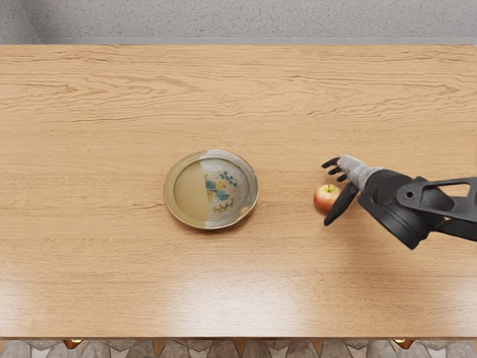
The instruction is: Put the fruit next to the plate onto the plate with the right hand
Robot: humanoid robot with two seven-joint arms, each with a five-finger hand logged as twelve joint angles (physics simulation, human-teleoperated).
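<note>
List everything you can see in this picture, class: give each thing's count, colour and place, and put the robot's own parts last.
wooden table: one, light brown with visible grain, fills most of the view.
round ceramic plate: one, olive-beige with a blue-green floral pattern, near the table's middle, nothing on it.
small round apple: one, red and yellow, on the table to the right of the plate, apart from it.
right hand: one, grey with black fingers, on a black arm coming in from the right edge, fingers spread just right of the apple, holding nothing.
</note>
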